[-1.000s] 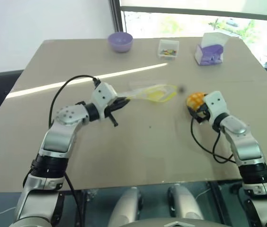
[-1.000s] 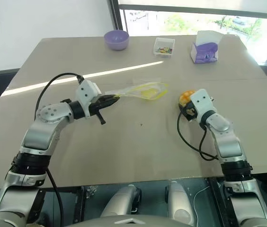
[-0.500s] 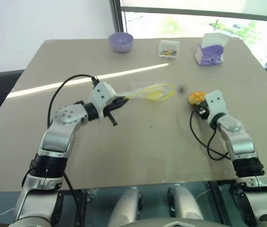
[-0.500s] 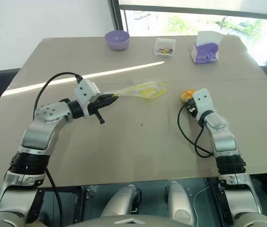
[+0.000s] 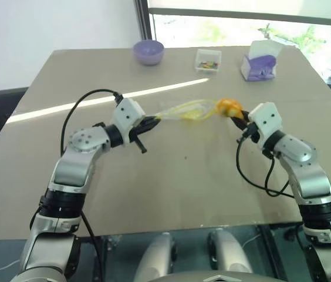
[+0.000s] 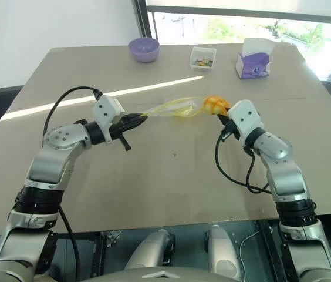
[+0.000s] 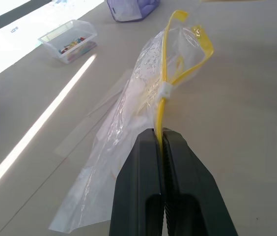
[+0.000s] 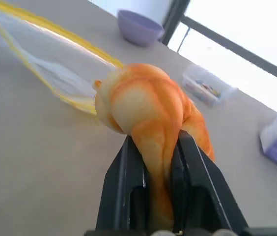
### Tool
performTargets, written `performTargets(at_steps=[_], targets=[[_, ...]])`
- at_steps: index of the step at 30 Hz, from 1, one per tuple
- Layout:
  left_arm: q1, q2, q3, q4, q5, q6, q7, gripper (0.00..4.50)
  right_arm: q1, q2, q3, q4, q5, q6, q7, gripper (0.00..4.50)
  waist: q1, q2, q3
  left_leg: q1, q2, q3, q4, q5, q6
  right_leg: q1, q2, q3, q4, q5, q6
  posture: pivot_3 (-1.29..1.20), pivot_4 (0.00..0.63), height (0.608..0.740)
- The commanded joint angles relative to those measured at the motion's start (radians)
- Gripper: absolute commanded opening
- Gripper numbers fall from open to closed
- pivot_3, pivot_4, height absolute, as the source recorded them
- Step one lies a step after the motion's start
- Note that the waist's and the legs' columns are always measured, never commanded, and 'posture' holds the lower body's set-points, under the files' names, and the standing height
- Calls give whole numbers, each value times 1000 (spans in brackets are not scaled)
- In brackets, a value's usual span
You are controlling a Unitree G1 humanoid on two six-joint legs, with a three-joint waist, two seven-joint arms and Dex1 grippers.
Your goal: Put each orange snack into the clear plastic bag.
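Right wrist view: the orange snack [image 8: 146,115] is seen squeezed between the two black fingers [image 8: 121,187] of the right pincer [image 8: 152,169], the soft bun bulging out past the tips. In the left eye view the snack [image 5: 226,107] is held above the desk [image 5: 171,182], right at the yellow-edged mouth of the clear plastic bag [image 5: 184,110]; whether it touches the bag can't be told. The left pincer [image 7: 162,140] is pressed together on the bag's yellow strip, w/ the film trailing slack underneath and the mouth gaping in a loop at the far end, as shown in the left wrist view. In the head views the bag is stretched betw. the two pincers, approx. mid-desk, w/ the left pincer [image 5: 152,121] at one end and the right pincer [image 5: 239,117] at the other. At the far edge of the desk are seen a purple bowl [image 5: 148,51], a small clear box [image 5: 208,60] of colourful bits, and a white-and-purple container [image 5: 260,60], all well apart from the bag. A bright strip of sunlight [image 5: 66,107] is cast across the desk behind the left arm.
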State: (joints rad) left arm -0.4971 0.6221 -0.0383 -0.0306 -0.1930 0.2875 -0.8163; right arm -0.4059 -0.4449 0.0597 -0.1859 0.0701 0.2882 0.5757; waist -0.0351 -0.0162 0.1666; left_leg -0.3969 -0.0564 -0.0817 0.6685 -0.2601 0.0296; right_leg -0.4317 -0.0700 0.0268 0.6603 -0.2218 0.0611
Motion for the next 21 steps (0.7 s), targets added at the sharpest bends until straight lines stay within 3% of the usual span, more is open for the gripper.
performTargets(at_steps=[1,21], targets=[[-24,2,-1,-10,13,-41,-9,0,-16,0,18,-54,23,38,24,112,0,0,0,0,0,0,0,0,0,0,0,0,0,0,0,0,150,740],[90,16,-68,-83,65,-256,-104,0,-198,87,193,218,-70,-17,58,112,2,0,0,0,0,0,0,2,-4,0,0,0,-1,0,0,0,150,740]])
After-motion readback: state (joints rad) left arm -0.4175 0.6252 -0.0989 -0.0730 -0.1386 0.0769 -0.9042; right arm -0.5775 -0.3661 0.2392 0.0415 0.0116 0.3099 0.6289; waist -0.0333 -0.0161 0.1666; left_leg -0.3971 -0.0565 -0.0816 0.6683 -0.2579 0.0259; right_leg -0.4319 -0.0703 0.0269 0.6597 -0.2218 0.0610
